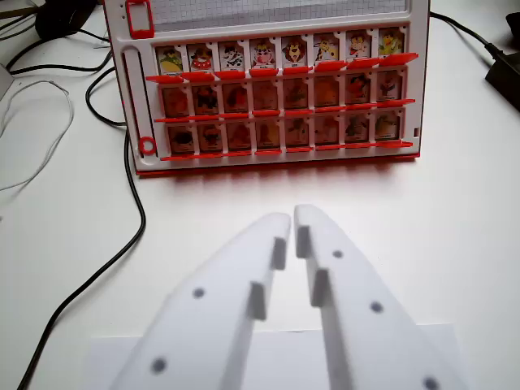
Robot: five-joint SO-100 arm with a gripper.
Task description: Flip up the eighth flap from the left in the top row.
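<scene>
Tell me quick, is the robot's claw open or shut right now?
Gripper: shut, tips nearly touching, holding nothing, hovering over the white table short of the game board.

Your white plastic gripper [293,215] hangs over the white table [455,211], tips nearly touching, short of the red-and-white flap board [276,97]; its rightmost top-row flap [391,43] is folded down.

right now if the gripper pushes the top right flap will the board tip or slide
The board looks like thin plastic, probably light, so it may slide on the smooth white table. It seems to lean back, so a high push could tip it. The flap looks hinged and should give easily. The gripper is well short of it.
</scene>
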